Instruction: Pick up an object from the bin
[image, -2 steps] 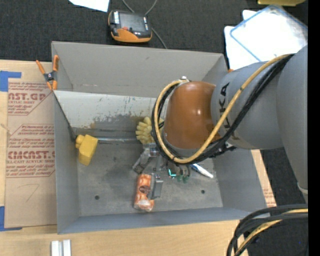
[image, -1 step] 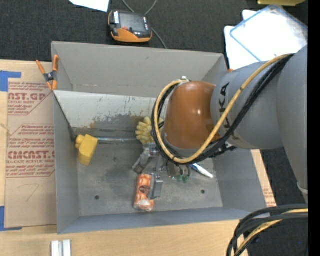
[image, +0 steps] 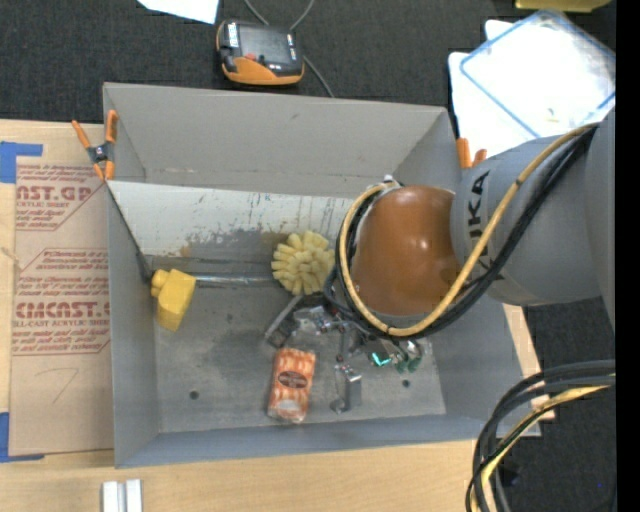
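Now the orange packet (image: 291, 384) lies near the front wall of the bin (image: 135, 400), just beside my gripper (image: 338, 352) on the view's left, its long axis front to back. Whether the gripper is spread, I cannot tell.

Bin (image: 262, 140): matt grey metal, floor scuffed. Block (image: 172, 296): smooth yellow plastic. Packet (image: 291, 383): glossy crinkled wrapper. Wrist cover (image: 405, 250): glossy, smooth.

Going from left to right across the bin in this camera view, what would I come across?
First the yellow block → pale yellow brush → arm's orange cover.
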